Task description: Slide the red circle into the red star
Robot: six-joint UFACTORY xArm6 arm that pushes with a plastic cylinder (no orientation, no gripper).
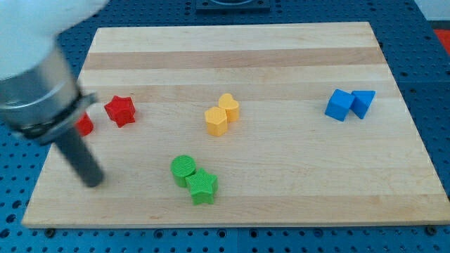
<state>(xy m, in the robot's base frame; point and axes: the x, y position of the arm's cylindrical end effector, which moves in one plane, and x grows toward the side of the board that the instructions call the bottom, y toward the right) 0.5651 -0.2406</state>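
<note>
The red star (120,109) lies at the board's left. The red circle (84,126) sits just left of it and slightly lower, partly hidden behind my arm, with a small gap between the two. My tip (92,180) rests on the board below the red circle, toward the view's bottom left, apart from both red blocks.
A yellow heart (228,105) and a yellow hexagon (216,121) touch near the centre. A green circle (183,169) and a green star (202,186) touch at lower centre. A blue cube (339,104) and a blue triangle (363,102) sit at the right. The wooden board (281,176) ends near my tip.
</note>
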